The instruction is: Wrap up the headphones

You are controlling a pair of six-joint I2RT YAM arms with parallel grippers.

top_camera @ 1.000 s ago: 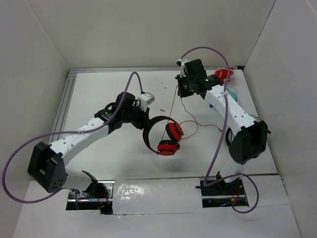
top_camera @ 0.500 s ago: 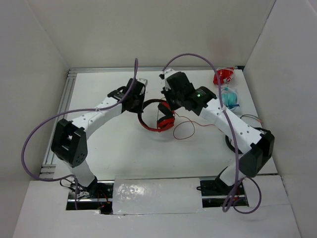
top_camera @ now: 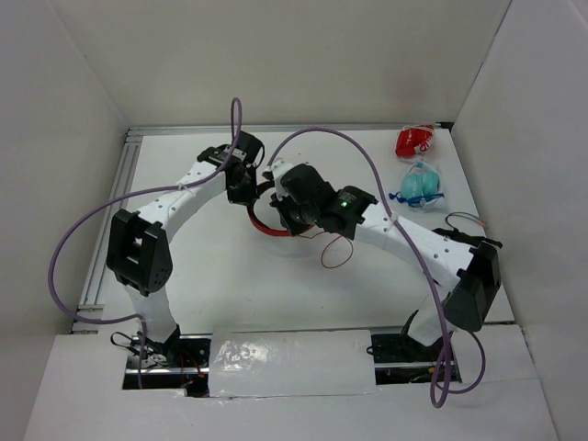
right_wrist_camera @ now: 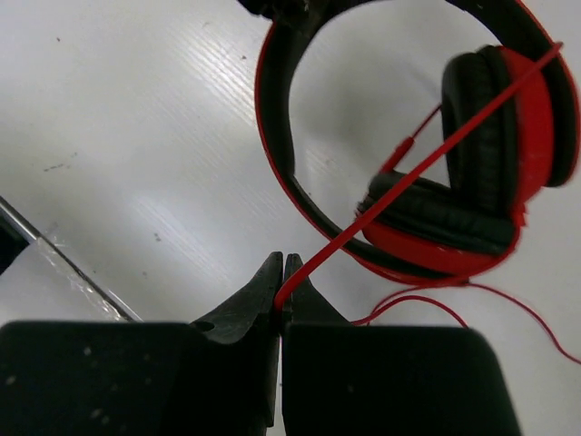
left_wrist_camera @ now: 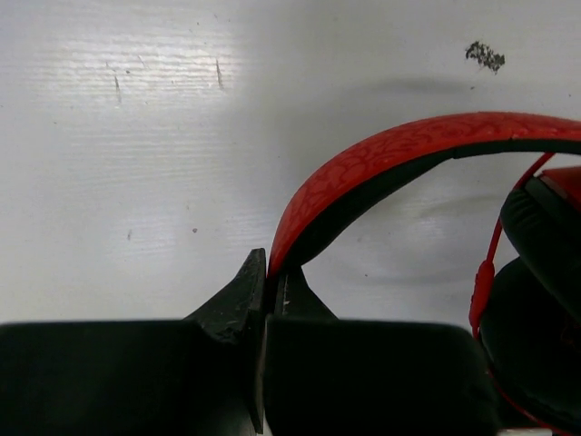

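The red headphones (top_camera: 265,226) sit mid-table, mostly hidden under both wrists in the top view. My left gripper (left_wrist_camera: 272,277) is shut on the red, black-lined headband (left_wrist_camera: 381,163), seen curving right toward a black ear pad (left_wrist_camera: 545,227). My right gripper (right_wrist_camera: 281,272) is shut on the thin red cable (right_wrist_camera: 408,173), which runs taut across the folded ear cups (right_wrist_camera: 472,182) inside the headband (right_wrist_camera: 277,127). Slack cable (top_camera: 338,253) loops on the table below the right wrist.
A small red packet (top_camera: 414,141) and a teal packet (top_camera: 421,186) lie at the back right. A metal rail (top_camera: 115,197) runs along the left edge. White walls enclose the table on three sides.
Both arms have swung to the left, carrying the headphones back and left. The right gripper has crossed from the back right over the headphones, pulling the cable along.
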